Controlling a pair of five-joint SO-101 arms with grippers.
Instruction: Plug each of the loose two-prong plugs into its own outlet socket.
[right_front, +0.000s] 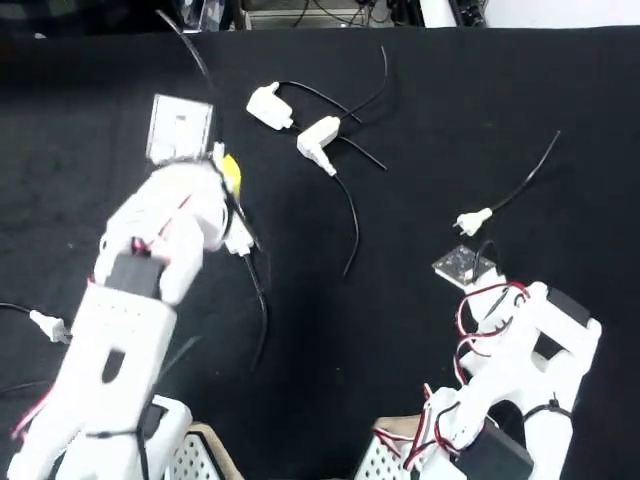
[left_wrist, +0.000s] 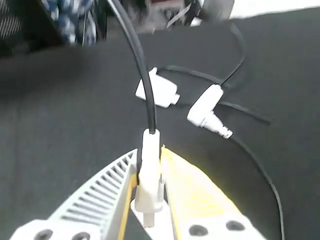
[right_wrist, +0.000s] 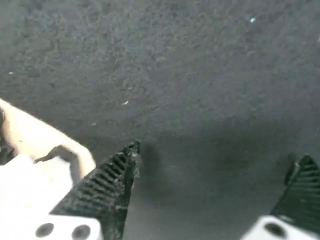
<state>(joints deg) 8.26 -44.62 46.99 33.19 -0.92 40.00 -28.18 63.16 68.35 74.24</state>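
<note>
Gripping the held plug (left_wrist: 149, 185) lengthwise between a ribbed white jaw and a yellow one, our left gripper (left_wrist: 149, 151) is clamping it. The black cable (left_wrist: 140, 65) is running out of the plug's far end, straight away from the wrist. The plug's long axis is lying along the jaws. A short stub is pointing back toward the wrist, and we are not making out where the prongs are.

In the high view, the left arm's own wrist camera is sitting just beyond the left gripper's tip and a little to the left. We are judging that the coming move is turning on which way the plug's pin end is facing relative to a socket. The left arm is by far the nearer one.

Farther out, a blocky plug (left_wrist: 157, 92) and an angled plug (left_wrist: 207, 110) are lying near each other but apart, their cables crossing beyond them.

Our right gripper (right_wrist: 220, 152) is hanging wide open over bare black cloth (right_wrist: 200, 60), holding nothing. A pale shape (right_wrist: 35, 145) at the edge of its view is blurring beyond naming. In the high view, a grey square (right_front: 458, 265) is mounted on the right arm's wrist, with a small plug (right_front: 473, 220) just beyond it.
</note>
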